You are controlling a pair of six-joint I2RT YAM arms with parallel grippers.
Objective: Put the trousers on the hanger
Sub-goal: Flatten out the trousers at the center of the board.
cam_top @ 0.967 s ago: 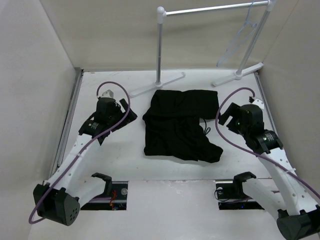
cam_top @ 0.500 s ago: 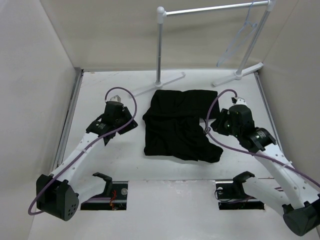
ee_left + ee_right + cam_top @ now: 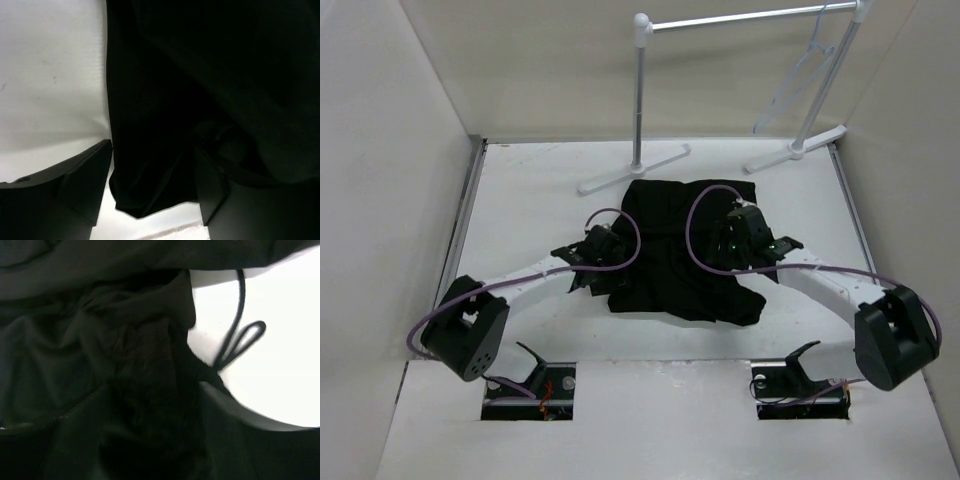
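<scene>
The trousers (image 3: 672, 250) lie bunched in the middle of the table (image 3: 520, 190), well short of the hanger (image 3: 785, 90) on the rack (image 3: 639, 100) at far right. My left gripper (image 3: 610, 262) sits at their left edge, jaws partly apart astride the cloth, not clamped that I can see. My right gripper (image 3: 722, 248) is on their right side, nearer the hanger. Its jaws vanish against black fabric, so I can't tell.

top cam: bright, even, soft shadows | wrist cams: dim, blurry; trousers (image 3: 210, 75) underexp.
</scene>
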